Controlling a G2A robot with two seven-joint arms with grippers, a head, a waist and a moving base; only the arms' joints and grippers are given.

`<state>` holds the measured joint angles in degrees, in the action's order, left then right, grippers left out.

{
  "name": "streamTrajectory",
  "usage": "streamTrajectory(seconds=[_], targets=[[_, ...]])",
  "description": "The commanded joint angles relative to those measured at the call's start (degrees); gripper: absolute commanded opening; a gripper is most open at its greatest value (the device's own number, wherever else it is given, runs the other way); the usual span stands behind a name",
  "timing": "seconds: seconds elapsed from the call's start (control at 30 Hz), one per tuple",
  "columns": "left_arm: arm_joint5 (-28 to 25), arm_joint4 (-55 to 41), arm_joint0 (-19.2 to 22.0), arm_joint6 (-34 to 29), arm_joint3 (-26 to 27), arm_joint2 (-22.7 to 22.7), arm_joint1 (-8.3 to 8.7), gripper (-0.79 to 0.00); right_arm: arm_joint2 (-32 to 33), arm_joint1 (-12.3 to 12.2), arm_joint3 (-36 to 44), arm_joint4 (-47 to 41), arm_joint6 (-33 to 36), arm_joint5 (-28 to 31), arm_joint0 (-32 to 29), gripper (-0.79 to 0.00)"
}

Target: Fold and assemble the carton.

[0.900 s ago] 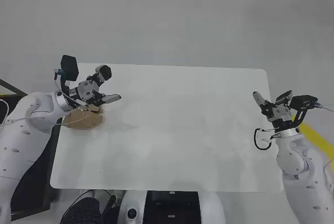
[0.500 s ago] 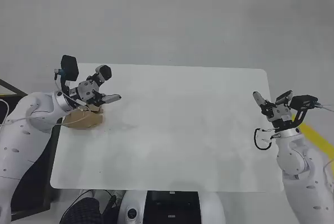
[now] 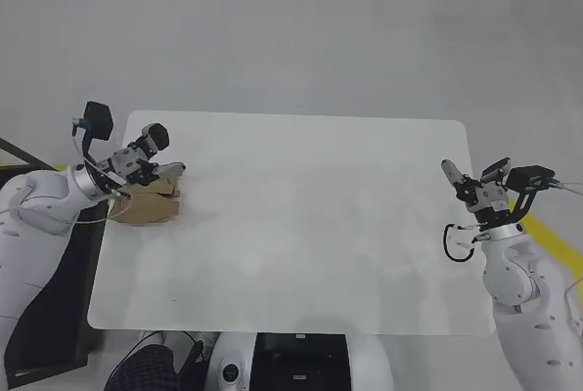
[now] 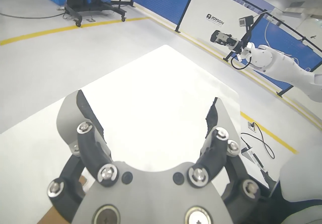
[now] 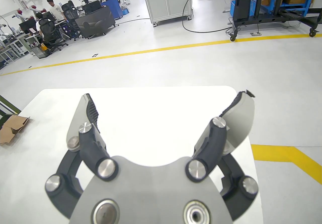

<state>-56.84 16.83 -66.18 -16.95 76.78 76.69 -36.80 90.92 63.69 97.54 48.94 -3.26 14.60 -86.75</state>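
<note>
where your left hand (image 4: 148, 99) hangs with its fingers spread wide apart and nothing between them, the flattened brown carton (image 3: 145, 207) lies just beneath it at the left edge of the white table (image 3: 321, 225); you cannot tell whether hand and carton touch. your right hand (image 5: 166, 95) sits at the opposite edge, spread apart too and holding nothing, well apart from the carton. farther off, blue and white wall panels (image 4: 213, 3) carry a printed logo and lettering, and a yellow line (image 5: 151, 50) crosses the floor.
</note>
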Motion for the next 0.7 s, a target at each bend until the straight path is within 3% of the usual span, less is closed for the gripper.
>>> streamTrajectory(seconds=[0.0,0.33,0.67], targets=[[0.35,-2.42,-0.42,-3.73,-2.27,1.80,0.65,0.000,0.00,0.00,0.00,0.00,0.00,0.00,0.00,0.000],[0.44,-22.55,-5.00,-18.63,-11.68,8.03,3.20,0.000,0.00,0.00,0.00,0.00,0.00,0.00,0.00,0.000],[1.88,-30.75,-2.49,-25.86,-24.53,8.61,3.47,0.000,0.00,0.00,0.00,0.00,0.00,0.00,0.00,0.000]])
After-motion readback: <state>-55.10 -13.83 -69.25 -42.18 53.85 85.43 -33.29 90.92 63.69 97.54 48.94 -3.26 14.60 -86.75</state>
